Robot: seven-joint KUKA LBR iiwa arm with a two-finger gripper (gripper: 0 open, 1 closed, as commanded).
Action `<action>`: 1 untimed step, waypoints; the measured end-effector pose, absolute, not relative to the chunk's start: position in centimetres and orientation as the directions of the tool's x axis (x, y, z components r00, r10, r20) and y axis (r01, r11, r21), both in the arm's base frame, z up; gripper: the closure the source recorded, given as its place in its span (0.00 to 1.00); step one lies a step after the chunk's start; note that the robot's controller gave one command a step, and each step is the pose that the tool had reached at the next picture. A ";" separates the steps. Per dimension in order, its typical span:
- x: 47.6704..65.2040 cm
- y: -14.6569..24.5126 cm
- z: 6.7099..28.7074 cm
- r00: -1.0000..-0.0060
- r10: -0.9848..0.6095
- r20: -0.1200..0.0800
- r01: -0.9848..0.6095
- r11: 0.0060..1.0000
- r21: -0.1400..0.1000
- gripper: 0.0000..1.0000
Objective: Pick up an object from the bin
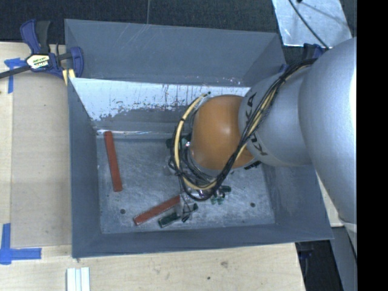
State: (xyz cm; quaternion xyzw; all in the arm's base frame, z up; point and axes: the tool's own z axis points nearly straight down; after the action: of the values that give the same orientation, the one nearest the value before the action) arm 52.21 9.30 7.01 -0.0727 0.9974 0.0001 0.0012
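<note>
Your claw (189, 207) hangs low in the bin (85, 162), tucked under the arm's orange cover (215, 132), and you cannot tell whether it is released or clenched. The likely pick is the slanted stick (156, 211), red-brown and lying flat just left of the claw. Its near end is touching the claw or almost so, and its long axis runs down-left away from the claw. You would need to close across that axis, not along it. A dark piece (168, 222) lies just below-left of the claw, beside that stick. A second stick (113, 161) lies well left of the claw. The bin's wall is near below the claw, with bare floor open up-left of it.
</note>
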 end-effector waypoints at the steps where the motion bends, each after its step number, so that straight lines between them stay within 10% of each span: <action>1: 52.3 9.3 7.1 -0.989 -0.145 -0.003 -0.145 0.989 0.000 0.00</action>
State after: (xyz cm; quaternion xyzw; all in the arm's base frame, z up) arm 52.27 9.30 7.06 -0.0725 0.9974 0.0003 0.0016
